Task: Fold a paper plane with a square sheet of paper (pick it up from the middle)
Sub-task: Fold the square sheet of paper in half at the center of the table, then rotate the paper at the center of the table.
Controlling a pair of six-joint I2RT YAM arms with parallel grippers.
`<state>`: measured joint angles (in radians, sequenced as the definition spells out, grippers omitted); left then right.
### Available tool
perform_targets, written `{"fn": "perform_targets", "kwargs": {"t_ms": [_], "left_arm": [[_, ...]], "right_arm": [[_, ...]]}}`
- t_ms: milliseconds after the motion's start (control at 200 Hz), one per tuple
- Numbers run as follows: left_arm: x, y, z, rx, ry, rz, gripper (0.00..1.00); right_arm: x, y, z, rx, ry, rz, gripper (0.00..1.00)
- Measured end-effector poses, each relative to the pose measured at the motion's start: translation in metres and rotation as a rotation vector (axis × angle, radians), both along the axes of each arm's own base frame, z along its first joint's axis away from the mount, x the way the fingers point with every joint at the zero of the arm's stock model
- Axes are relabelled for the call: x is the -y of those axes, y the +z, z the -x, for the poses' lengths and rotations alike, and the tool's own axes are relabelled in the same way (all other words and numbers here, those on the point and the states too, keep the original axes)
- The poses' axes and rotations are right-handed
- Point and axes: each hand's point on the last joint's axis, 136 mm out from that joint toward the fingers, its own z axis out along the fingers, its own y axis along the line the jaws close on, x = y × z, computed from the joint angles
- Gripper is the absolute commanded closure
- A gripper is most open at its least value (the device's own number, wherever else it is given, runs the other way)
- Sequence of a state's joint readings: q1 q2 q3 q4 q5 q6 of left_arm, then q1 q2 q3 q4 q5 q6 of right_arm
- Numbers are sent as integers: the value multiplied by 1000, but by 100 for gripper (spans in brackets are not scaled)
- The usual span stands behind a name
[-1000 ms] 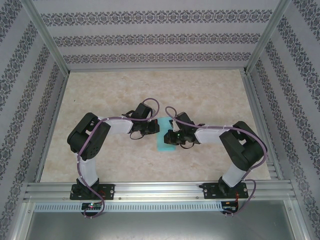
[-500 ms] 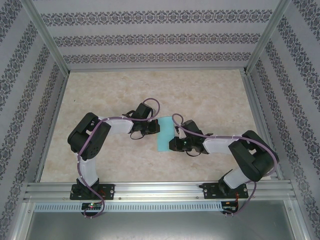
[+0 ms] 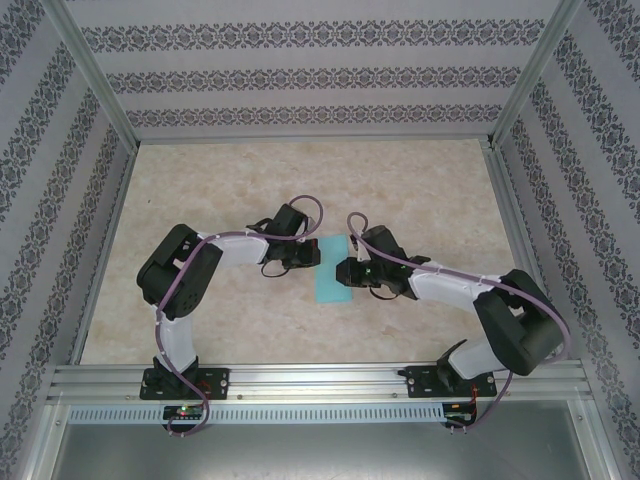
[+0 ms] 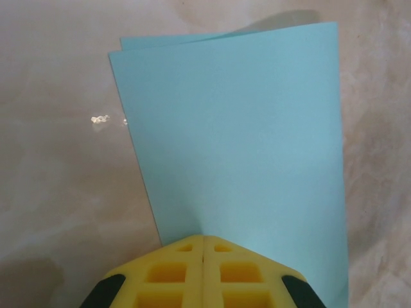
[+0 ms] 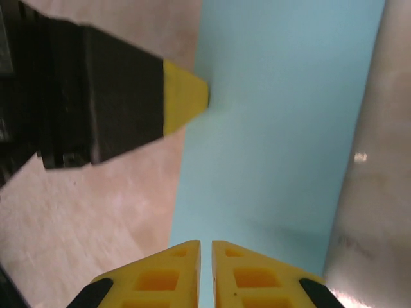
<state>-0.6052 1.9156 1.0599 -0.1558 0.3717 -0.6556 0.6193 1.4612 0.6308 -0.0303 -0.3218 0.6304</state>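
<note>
Square sheet of paper (image 3: 331, 274), folded in half, lies flat on the desk (image 3: 400, 180) between both arms. Since a second ago the right arm's elbow has swung outward, away from the sheet. The left fingers (image 4: 173, 276) are pressed together, tip on the sheet's left edge. The right fingers (image 5: 167, 276) stand narrowly apart over its middle.
</note>
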Motion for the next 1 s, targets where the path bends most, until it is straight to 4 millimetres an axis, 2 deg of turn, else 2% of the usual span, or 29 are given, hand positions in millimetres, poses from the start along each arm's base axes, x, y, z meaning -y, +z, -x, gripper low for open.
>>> {"fn": "perform_targets", "kwargs": {"t_ms": [115,330,445,585,694,789,879,1004], "left_arm": [[-3,1,0,-5,-7,-31,88],[-12,10,-3,-9,16,-80,80],[-23,28,-9,25,53,-79,77],[-56,54,-12,76,151,-64,75],[-87,59,-3,81,224,-60,75],[-101,58,8,76,247,-60,74],[-103,60,19,72,236,-45,75],[-102,69,30,87,218,-19,77]], "right_arm": [[3,-15,-6,-23,-32,43,86],[3,-43,3,-97,-91,107,86],[-11,-42,7,-100,-122,91,86],[-35,-41,17,-131,-186,64,86],[-58,-38,19,-151,-219,38,85],[-75,-26,11,-142,-230,1,85],[-78,-13,-3,-110,-247,-26,86],[-67,0,-18,-58,-236,-28,86]]}}
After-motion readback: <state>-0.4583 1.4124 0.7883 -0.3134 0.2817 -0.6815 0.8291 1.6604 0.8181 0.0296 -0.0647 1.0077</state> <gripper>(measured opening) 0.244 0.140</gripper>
